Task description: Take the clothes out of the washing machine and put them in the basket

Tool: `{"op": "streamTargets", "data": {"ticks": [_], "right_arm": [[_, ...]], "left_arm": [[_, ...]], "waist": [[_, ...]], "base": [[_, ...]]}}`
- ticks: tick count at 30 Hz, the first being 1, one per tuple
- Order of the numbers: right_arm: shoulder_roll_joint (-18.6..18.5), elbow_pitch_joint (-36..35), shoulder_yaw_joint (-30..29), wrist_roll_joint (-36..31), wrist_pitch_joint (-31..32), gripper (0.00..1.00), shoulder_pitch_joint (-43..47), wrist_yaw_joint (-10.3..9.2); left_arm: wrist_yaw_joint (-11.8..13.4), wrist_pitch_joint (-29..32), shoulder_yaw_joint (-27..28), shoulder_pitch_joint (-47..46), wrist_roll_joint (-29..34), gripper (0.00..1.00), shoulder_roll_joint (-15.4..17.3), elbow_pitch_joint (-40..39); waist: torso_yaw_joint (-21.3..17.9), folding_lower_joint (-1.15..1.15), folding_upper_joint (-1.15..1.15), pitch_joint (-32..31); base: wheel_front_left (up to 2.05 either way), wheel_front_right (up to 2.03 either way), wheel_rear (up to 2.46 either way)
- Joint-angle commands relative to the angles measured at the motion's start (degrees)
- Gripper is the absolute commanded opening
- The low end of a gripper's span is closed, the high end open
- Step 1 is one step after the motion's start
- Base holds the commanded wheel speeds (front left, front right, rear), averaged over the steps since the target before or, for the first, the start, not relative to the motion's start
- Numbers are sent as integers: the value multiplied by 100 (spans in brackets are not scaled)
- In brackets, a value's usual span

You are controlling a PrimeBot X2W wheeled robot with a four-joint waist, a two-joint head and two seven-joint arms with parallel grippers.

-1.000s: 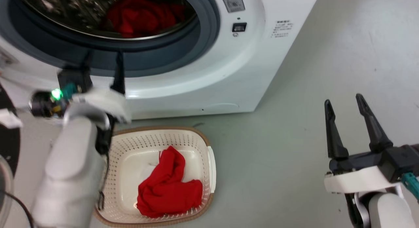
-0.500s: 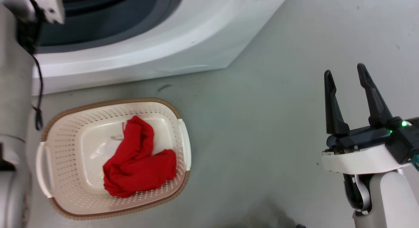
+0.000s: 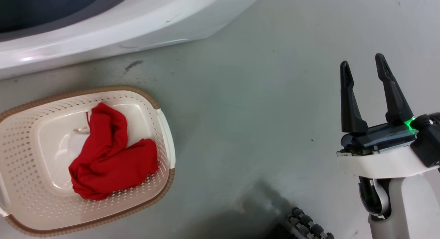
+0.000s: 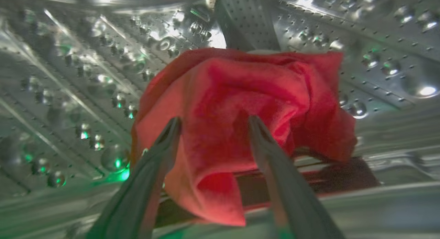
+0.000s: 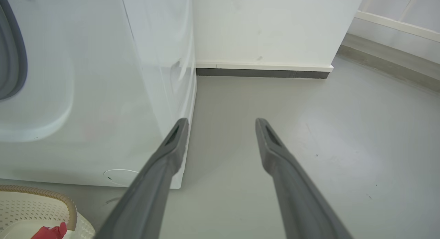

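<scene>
The left pincer (image 4: 213, 121), reaching deep into the steel drum (image 4: 68, 94), stands released, its two fingers spread with a thick fold of a red garment (image 4: 240, 88) between the tips; whether the pads touch the cloth cannot be told. In the left wrist view the garment lies bunched at the centre on the drum's perforated wall, with a loose flap hanging toward 6 o'clock and a ridge rising toward 1 o'clock. It looks soft, limp and light, likely to stretch and trail rather than lift as one piece, so the bunched fold between the fingers seems a safer hold than the thin flap, which could slip free. A trailing end could also drag on the drum lip on the way out. Wet or dry cannot be judged. The right pincer (image 3: 362, 61) hangs released and empty at 3 o'clock in the head view, over bare grey floor (image 3: 257, 112), well apart from the work. The white washer (image 3: 137, 22) fills the 11 o'clock corner of that view, and the basket (image 3: 20, 136) sits on the floor at 8 o'clock, near the machine's front. A second garment (image 3: 110, 163), also red and crumpled, lies inside the basket, so one piece appears delivered and one is left to fetch.
</scene>
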Motion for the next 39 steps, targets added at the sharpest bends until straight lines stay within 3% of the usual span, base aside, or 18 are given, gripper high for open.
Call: {"op": "streamTargets", "data": {"ticks": [1, 15, 16, 17, 27, 39], "right_arm": [[10, -28, 19, 38, -14, 100, -97, -4], [10, -17, -34, 181, -14, 100, -195, -4], [10, -10, -35, 178, -14, 100, -204, -4], [10, -6, -32, 173, -14, 100, -207, -4], [10, 56, -14, 17, -14, 100, -126, -4], [7, 224, -118, -387, -14, 100, 239, -4]], "left_arm": [[-1, 146, -12, -90, 8, 100, 77, 91], [105, 240, -193, -264, 49, 100, 228, 282], [106, 195, -215, -261, 63, 8, 232, 273], [102, 145, -242, -256, 77, 0, 234, 269], [92, -671, -296, -44, -47, 0, 80, 234], [-26, -2530, -347, 1390, -410, 0, -493, 252]], "waist": [[-85, -1, 0, 120], [-161, -1, 0, 351], [-156, -1, 0, 349], [-153, -1, 0, 340], [-34, -1, 0, -70], [540, -1, 0, -1252]], "base": [[0, 0, 0], [0, 0, 0], [0, 0, 0], [0, 0, 0], [0, 0, 0], [0, 0, 0]]}}
